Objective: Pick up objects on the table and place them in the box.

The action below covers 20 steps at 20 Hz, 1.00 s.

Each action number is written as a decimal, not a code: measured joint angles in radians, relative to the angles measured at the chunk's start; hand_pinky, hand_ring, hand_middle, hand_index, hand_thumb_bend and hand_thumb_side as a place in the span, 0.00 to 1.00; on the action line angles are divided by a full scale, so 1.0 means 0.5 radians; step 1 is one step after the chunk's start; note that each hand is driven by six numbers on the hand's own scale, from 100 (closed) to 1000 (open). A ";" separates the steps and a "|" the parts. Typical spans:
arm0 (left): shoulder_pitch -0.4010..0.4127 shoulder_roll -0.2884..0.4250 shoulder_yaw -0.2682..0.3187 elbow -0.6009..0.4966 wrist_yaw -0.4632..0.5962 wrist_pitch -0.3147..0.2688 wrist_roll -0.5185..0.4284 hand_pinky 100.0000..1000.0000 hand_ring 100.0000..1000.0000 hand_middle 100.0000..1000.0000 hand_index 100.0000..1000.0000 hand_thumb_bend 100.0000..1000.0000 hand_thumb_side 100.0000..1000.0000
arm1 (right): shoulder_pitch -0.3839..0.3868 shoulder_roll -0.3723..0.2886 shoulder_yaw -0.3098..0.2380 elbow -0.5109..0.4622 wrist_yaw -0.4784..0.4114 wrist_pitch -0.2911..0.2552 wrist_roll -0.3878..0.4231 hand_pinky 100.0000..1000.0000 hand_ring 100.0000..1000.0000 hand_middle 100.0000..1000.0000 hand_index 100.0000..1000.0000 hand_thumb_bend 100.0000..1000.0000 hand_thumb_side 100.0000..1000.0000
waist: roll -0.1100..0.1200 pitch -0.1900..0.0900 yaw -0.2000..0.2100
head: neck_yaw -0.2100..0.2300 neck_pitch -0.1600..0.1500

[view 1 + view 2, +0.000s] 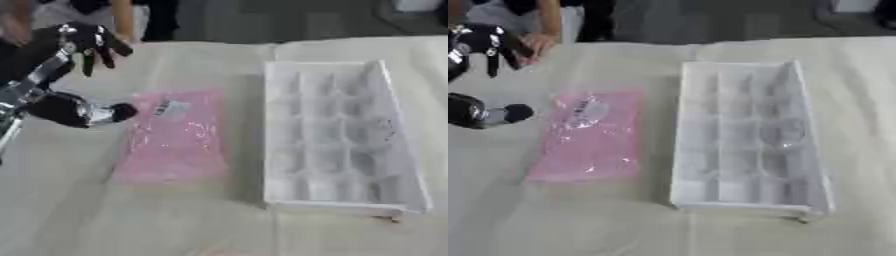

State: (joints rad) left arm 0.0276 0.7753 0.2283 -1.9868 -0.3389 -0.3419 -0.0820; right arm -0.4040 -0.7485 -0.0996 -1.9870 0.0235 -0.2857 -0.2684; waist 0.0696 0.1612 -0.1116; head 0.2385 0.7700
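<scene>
One pink bag (175, 137) lies flat at centre-left on the table (131, 220), beside one white compartmented box (337, 135) at right. One left hand (92, 42) hangs upper left, fingers apparently relaxed downward, holding nothing.

We see a pale cloth (175, 220) covering the table, creased down a seam near the middle; beyond its far edge lies dark floor (289, 20), with a person's legs (553, 15) there.
</scene>
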 measured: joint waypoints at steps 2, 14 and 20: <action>0.001 -0.023 0.003 0.000 0.022 -0.011 0.055 0.19 0.46 0.54 0.70 0.48 0.62 | 0.001 0.000 0.000 0.000 0.001 -0.004 0.001 0.58 0.75 0.74 0.71 0.00 0.97 | -0.003 0.000 0.000 | 0.010 0.000; 0.017 -0.200 0.014 0.000 0.239 -0.248 0.700 0.29 0.53 0.58 0.74 0.52 0.57 | 0.068 0.069 -0.013 0.000 0.035 -0.075 0.003 0.59 0.75 0.74 0.71 0.00 0.96 | -0.009 0.018 -0.001 | 0.035 0.000; -0.008 -0.146 -0.056 0.000 0.170 -0.191 0.501 0.29 0.53 0.58 0.75 0.61 0.52 | 0.067 0.069 -0.011 0.000 0.040 -0.074 0.023 0.59 0.75 0.74 0.71 0.00 0.96 | -0.003 0.028 -0.010 | 0.052 0.000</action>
State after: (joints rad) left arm 0.0234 0.7021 0.2005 -1.9868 -0.2540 -0.4373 0.1686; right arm -0.3707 -0.7138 -0.1051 -1.9868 0.0435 -0.3227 -0.2571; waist 0.0683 0.1750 -0.1164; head 0.2645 0.7700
